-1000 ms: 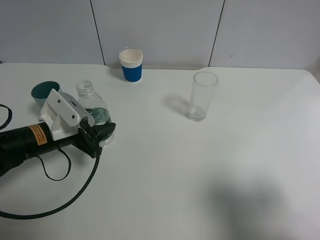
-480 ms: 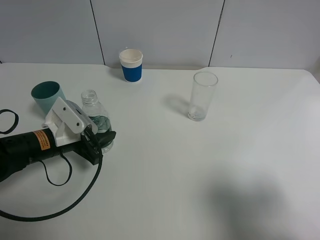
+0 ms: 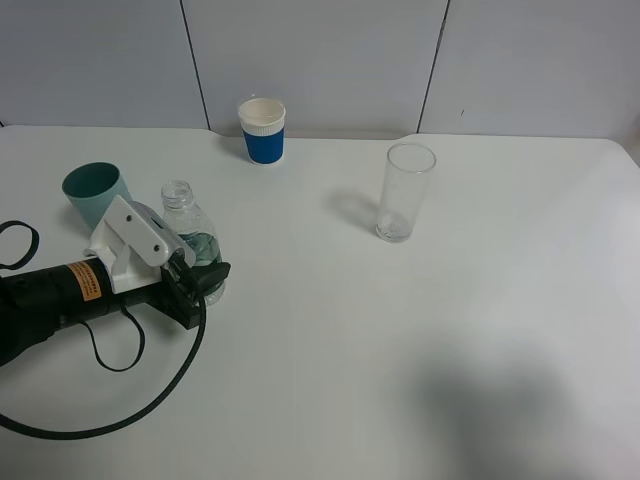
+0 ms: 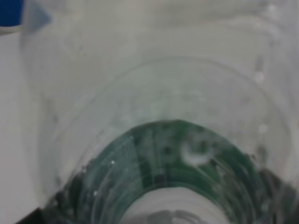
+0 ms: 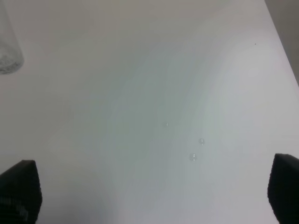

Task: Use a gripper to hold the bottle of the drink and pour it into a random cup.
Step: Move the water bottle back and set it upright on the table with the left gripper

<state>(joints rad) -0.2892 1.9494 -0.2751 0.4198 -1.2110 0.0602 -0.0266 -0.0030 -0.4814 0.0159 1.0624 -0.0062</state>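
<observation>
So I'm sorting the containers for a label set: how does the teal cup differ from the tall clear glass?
The teal cup is opaque, so its contents can't be seen from the side, while the tall clear glass is see-through and looks empty. The cup is shorter and tapered; the glass is taller and nearly straight-sided. The cup stands at the far left beside the bottle; the glass stands alone right of centre. Both are upright and open-topped.

Bottle (image 3: 193, 238) right of cup (image 3: 95, 193); paper cup (image 3: 263, 130) behind; glass (image 3: 405, 190) far right

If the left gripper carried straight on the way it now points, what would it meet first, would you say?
The left gripper is already at the bottle, its jaws around the lower body; beyond it the table looks free, though depth is uncertain.
</observation>
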